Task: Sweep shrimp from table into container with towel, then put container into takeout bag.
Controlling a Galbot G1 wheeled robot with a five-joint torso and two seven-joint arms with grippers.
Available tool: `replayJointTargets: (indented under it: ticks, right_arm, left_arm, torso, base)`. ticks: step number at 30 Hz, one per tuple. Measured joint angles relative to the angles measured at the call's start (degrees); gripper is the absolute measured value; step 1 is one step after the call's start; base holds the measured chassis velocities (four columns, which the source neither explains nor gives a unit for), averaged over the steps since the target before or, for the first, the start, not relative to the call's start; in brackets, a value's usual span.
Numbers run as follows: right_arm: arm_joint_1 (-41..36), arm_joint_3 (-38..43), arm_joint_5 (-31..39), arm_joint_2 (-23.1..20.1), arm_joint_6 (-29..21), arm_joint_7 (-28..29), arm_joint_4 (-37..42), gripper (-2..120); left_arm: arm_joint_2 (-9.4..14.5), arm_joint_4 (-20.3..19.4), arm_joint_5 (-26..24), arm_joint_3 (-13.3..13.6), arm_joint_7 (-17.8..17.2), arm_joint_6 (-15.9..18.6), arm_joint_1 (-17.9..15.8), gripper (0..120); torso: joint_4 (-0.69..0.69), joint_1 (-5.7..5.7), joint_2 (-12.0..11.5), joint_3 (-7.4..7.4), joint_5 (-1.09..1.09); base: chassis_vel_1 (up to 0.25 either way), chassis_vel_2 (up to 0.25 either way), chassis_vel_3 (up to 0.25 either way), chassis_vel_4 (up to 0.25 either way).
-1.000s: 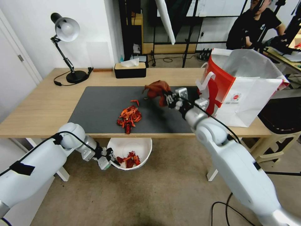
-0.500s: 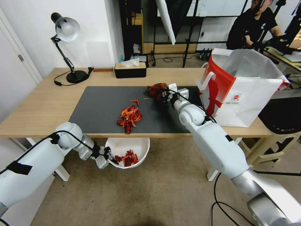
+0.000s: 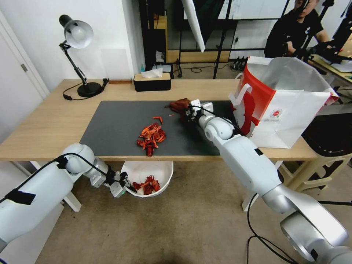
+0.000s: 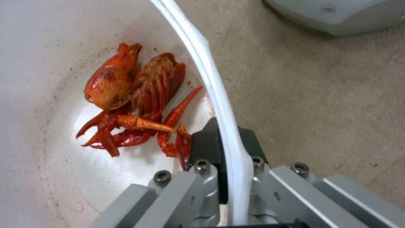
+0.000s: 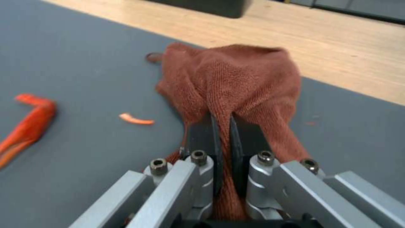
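A heap of red-orange shrimp [image 3: 151,135] lies on the dark mat of the table [image 3: 47,124], with one stray piece [image 3: 158,118] behind it. My left gripper [image 3: 126,182] is shut on the rim of the white container [image 3: 159,168], held below the table's front edge; some shrimp [image 4: 135,104] lie inside it. My right gripper [image 3: 187,112] is shut on the rust-red towel [image 3: 179,105], which rests bunched on the mat behind the heap; its black fingers [image 5: 202,136] pinch the cloth [image 5: 236,79]. The white and red takeout bag [image 3: 282,106] stands open at the table's right end.
A black tissue box [image 3: 152,81] and a desk lamp [image 3: 79,55] stand at the back of the table. A person sits at another desk far behind the bag. A cable lies on the carpet by my right arm.
My right gripper has come down with the towel onto the mat and shifted left, towards the back of the shrimp heap. The left gripper and container have drifted slightly left.
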Motion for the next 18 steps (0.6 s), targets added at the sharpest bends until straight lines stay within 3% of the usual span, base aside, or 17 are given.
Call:
replayJointTargets:
  ticks: [9,18]
  right_arm:
    - [-0.27,-3.43,-0.6,-0.43,0.67,-10.84,0.65,2]
    - [-1.17,-4.96,-0.72,-2.53,2.58,-17.57,2.06,2]
  left_arm:
    - [0.75,0.29,-0.18,-1.46,-0.36,-0.4,1.25,0]
    - [0.92,0.18,-0.32,-1.6,-0.42,-0.46,1.2,0]
  torso:
    - [0.0,-0.01,0.0,-0.01,0.0]
    - [-0.01,-0.01,0.0,-0.01,0.0]
  base:
    - [0.0,0.0,0.0,0.0]
    - [0.0,0.0,0.0,0.0]
